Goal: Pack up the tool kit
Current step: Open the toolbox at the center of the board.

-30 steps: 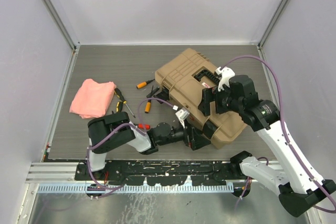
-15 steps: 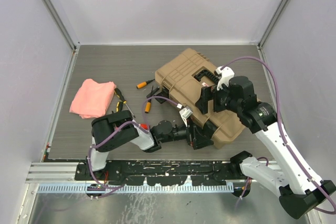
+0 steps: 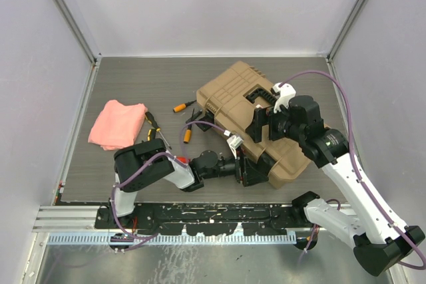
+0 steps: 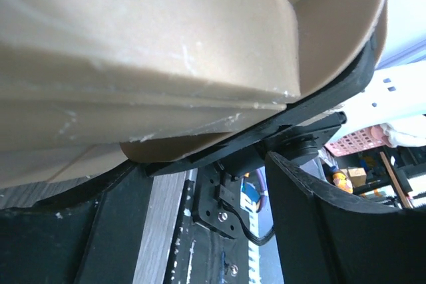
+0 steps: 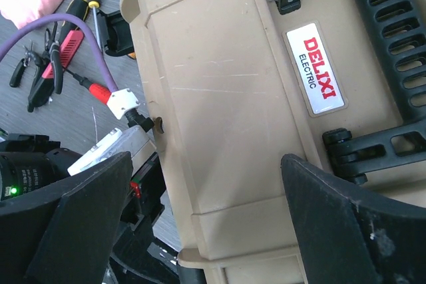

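Observation:
The tan ribbed case lies shut at the table's middle right, its red label and black latches facing up. My left gripper is above the table at the case's near edge. It is open, and the case's bottom rim is just above its fingers. My right gripper hovers open over the lid, empty. Loose tools lie left of the case: two orange-handled screwdrivers, black-handled pliers and a black-and-yellow screwdriver. I see no hammer.
A pink folded cloth lies at the left of the table. A small red-handled tool sits beside my left arm. The metal rail runs along the near edge. Grey walls close the table on three sides.
My left arm has barely moved at the case's near edge. My right gripper has shifted slightly left over the lid. The case and tools have not moved.

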